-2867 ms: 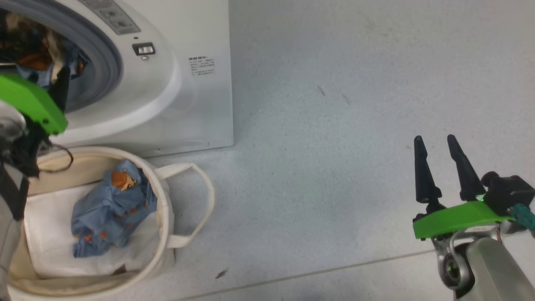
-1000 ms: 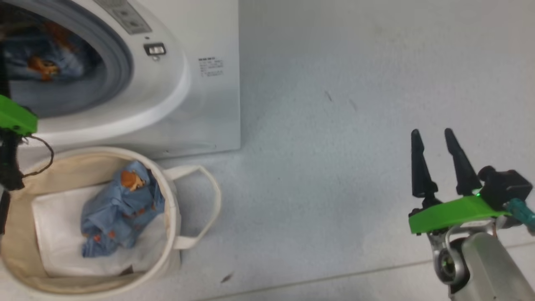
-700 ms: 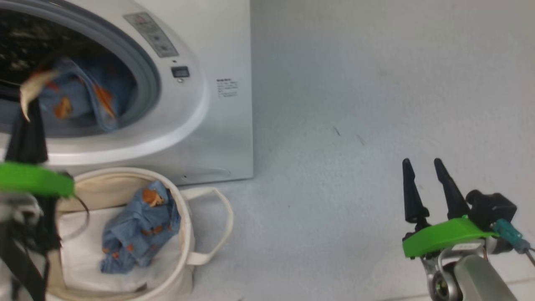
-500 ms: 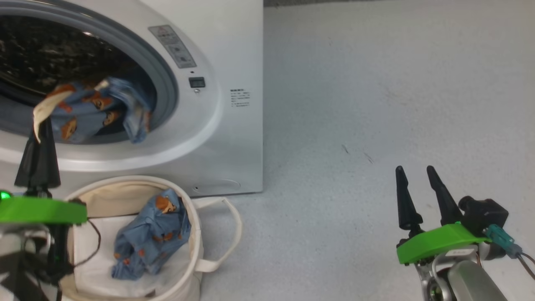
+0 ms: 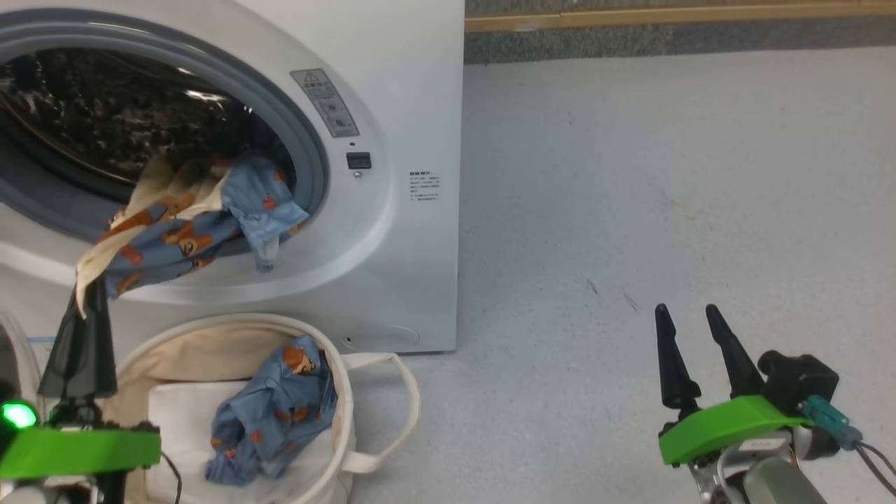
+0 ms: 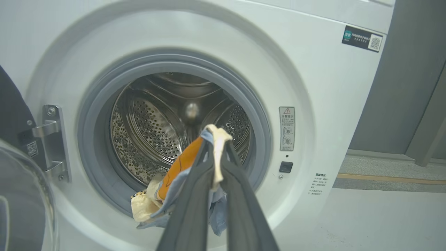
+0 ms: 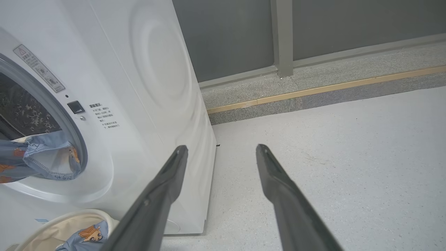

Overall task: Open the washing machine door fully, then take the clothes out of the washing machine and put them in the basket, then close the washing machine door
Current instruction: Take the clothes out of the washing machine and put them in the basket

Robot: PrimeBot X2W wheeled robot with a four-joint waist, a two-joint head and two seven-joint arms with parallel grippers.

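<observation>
Left gripper [image 5: 89, 294] clamped on the cream hem of a light-blue orange-printed garment [image 5: 189, 234] trailing from the drum of the white front-loading washer [image 5: 413, 91]. The round cream canvas basket [image 5: 231, 323] lies just below, rightward. Right gripper [image 5: 686, 309] spread, empty, well apart.

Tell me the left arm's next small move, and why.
Probably pull the garment clear of the opening, toward the basket: the left jaws are shut on its cream edge, but most of it hangs over the grey rim of the washing machine, not yet above the basket.
</observation>
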